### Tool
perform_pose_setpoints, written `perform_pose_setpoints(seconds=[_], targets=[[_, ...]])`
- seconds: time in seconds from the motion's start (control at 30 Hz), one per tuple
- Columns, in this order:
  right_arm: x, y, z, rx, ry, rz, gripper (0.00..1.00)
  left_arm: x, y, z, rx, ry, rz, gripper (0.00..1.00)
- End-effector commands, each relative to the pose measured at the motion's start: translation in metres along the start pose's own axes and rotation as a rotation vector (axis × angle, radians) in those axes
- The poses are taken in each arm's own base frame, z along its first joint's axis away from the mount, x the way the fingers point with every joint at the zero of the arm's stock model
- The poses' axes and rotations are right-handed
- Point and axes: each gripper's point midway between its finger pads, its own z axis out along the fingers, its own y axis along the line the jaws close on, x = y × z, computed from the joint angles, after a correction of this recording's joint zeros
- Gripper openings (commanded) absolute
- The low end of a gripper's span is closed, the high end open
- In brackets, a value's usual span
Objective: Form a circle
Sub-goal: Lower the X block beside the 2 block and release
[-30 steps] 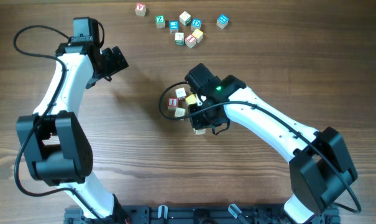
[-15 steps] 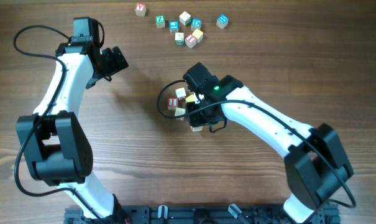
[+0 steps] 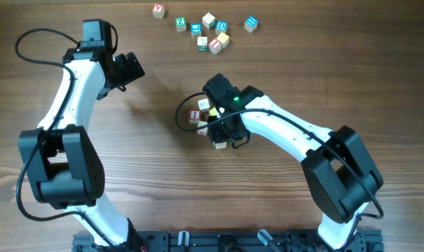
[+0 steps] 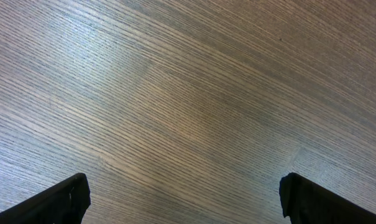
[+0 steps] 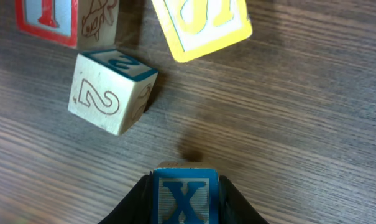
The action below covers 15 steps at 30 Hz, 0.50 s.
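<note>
The X cube [image 5: 184,198] shows a bold blue X in a blue frame. Up and left of it, a pale cube [image 5: 110,93] bears the number 2 on two faces. Farther up-left, a red-framed cube [image 5: 48,18] has a cropped red letter, probably I. Above the X cube, the yellow cube [image 5: 200,25] has a character that is cut off and unreadable.

The circle [image 3: 202,115] is a small cluster of wooden letter cubes near the middle of the table. Seen from the right wrist, a red-framed cube [image 5: 48,18] with a line drawing on its side lies at top left. A pale cube with a blue 2 [image 5: 110,93] sits just below it, turned askew. A yellow-faced cube [image 5: 203,22] lies apart to their right. A blue X cube [image 5: 184,198] is pinched upright in the right gripper [image 5: 184,208], apart from the other three.
</note>
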Motion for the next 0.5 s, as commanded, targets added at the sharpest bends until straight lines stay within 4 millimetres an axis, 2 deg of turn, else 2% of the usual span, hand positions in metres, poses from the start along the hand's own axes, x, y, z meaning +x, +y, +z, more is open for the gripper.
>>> perform_pose_setpoints(seconds=[0.0,0.23,0.47], targets=[[0.000,-0.004,0.008,0.029,-0.004,0.015,0.27,-0.007,-0.002,-0.009,0.012,-0.025,0.001,1.00],[-0.006,-0.008,0.007,0.052,-0.034,0.052,0.28,-0.007,-0.002,-0.009,0.012,-0.025,0.001,1.00],[-0.012,-0.007,0.007,0.052,-0.062,0.055,0.43,-0.007,-0.002,-0.009,0.012,-0.025,0.001,1.00]])
